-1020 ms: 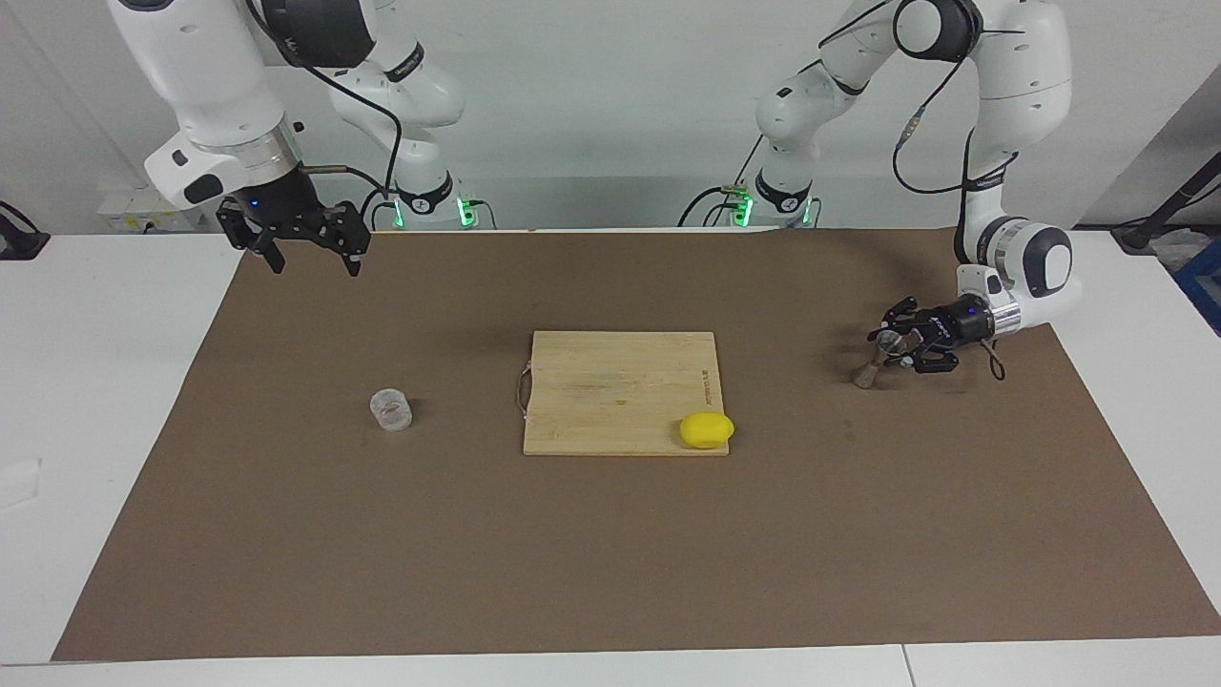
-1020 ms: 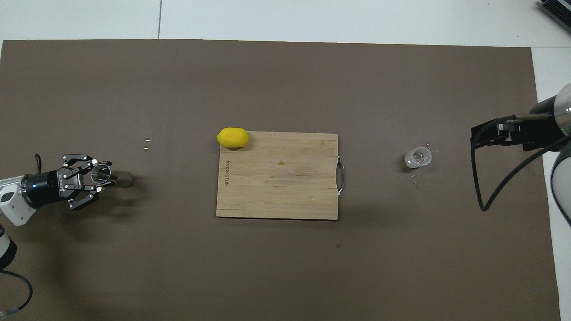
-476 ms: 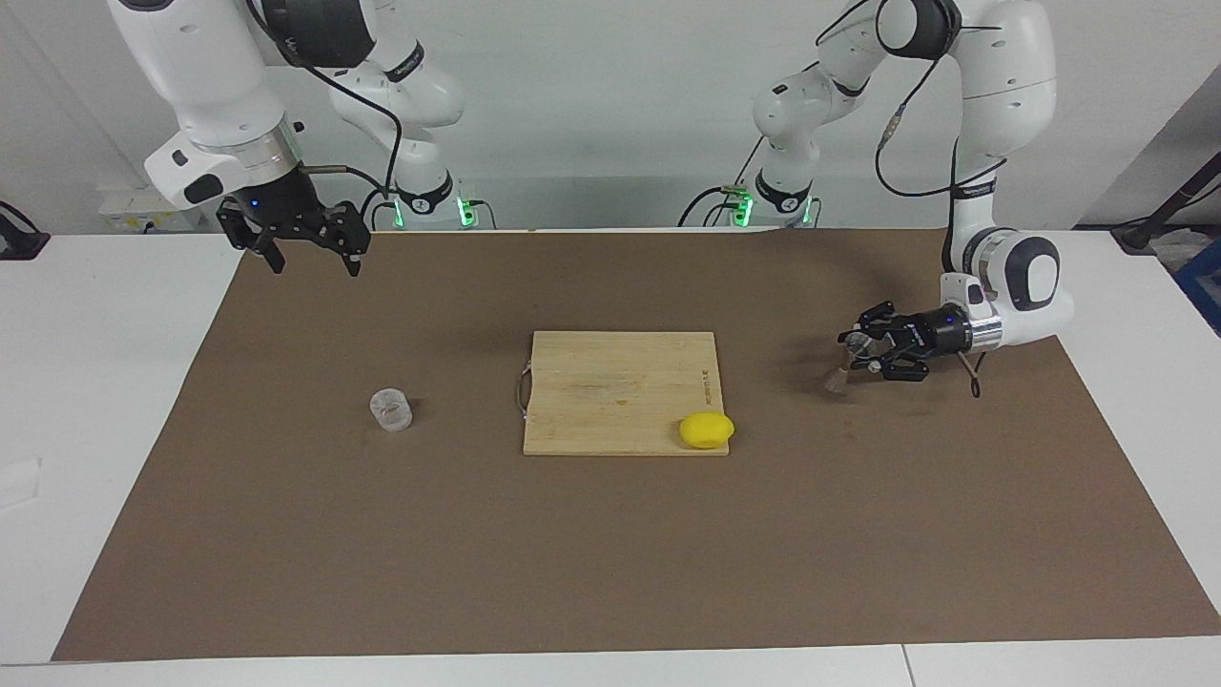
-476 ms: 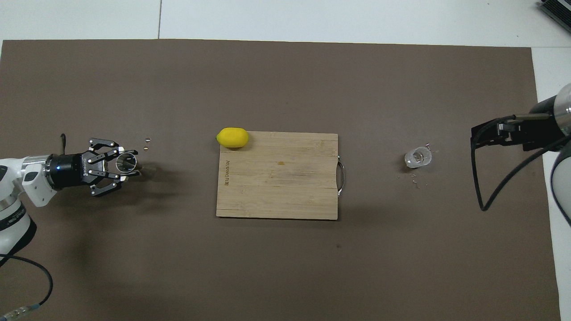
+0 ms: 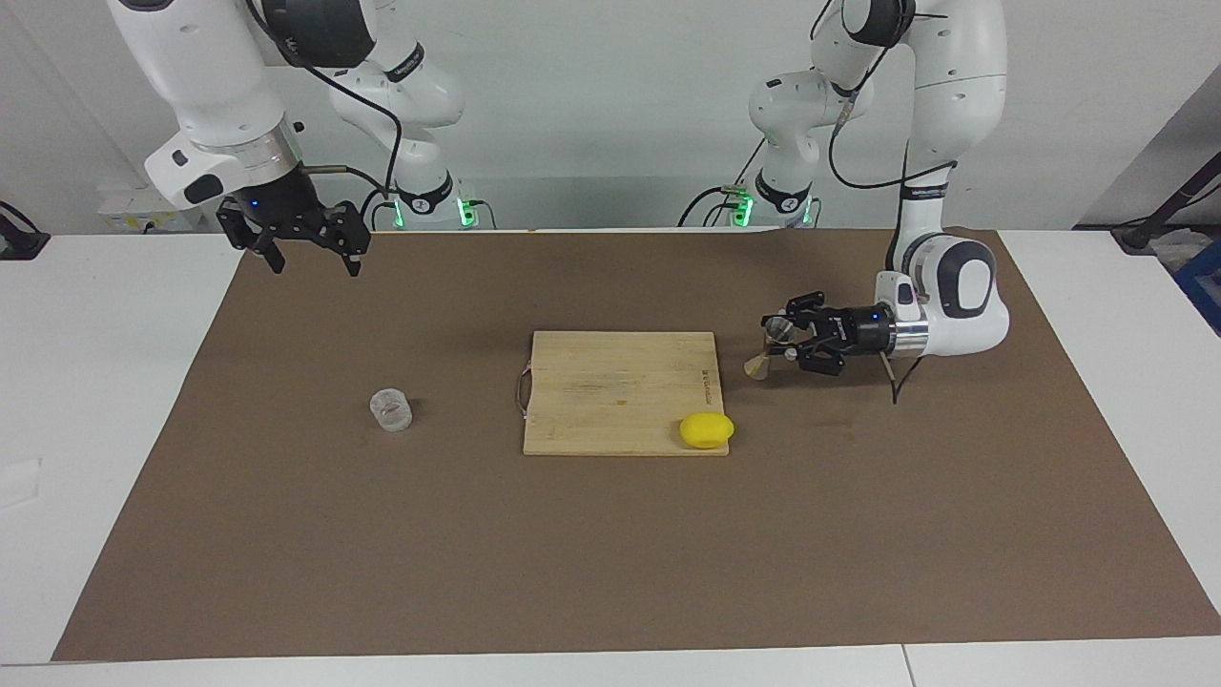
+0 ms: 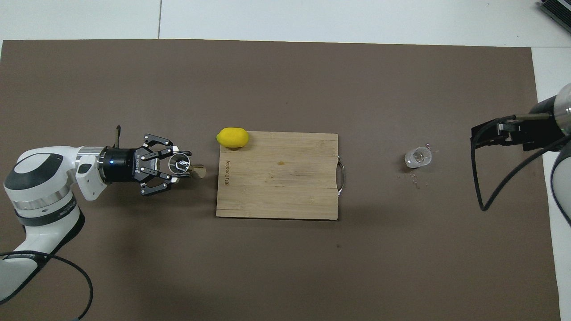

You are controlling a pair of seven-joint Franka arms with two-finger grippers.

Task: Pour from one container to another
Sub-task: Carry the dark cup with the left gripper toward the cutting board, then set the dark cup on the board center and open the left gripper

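Note:
My left gripper (image 5: 778,341) is shut on the small grey steel jigger (image 5: 758,365) and holds it tilted well above the mat, beside the cutting board's edge toward the left arm's end. In the overhead view the left gripper (image 6: 180,165) grips the upper cone, and the jigger's (image 6: 199,171) lower cone sticks out toward the board. The clear ribbed glass tumbler (image 5: 391,410) stands upright on the mat toward the right arm's end; it also shows in the overhead view (image 6: 418,157). My right gripper (image 5: 307,256) waits open and raised over the mat's edge, well away from the tumbler.
A wooden cutting board (image 5: 610,382) lies in the middle of the brown mat, with a yellow lemon (image 5: 707,429) at its corner. Both show in the overhead view, board (image 6: 276,187) and lemon (image 6: 232,137). Small crumbs (image 6: 415,180) lie by the tumbler.
My left gripper has carried the jigger from the left arm's end of the mat toward the cutting board. The right arm and the tumbler have not moved.

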